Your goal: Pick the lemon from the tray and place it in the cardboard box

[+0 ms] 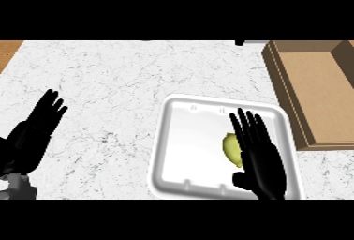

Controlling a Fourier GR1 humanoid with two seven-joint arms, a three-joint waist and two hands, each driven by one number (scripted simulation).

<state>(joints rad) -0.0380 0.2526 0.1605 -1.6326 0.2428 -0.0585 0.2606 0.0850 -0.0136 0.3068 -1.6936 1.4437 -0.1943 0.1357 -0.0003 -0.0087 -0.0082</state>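
One lemon [232,149] lies in the right half of the single white tray [187,140], just left of the right hand [261,157], whose straight, spread fingers [247,126] hang over it and hold nothing. One cardboard box [314,84] sits right of the tray. The left hand [31,136] is held open, well left of the tray, above the marble tabletop [104,84].

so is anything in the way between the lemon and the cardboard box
Yes, the right hand and the tray's raised right rim. The lemon lies in the white tray, partly under the open right hand. Between the tray's right rim and the cardboard box only bare counter shows.
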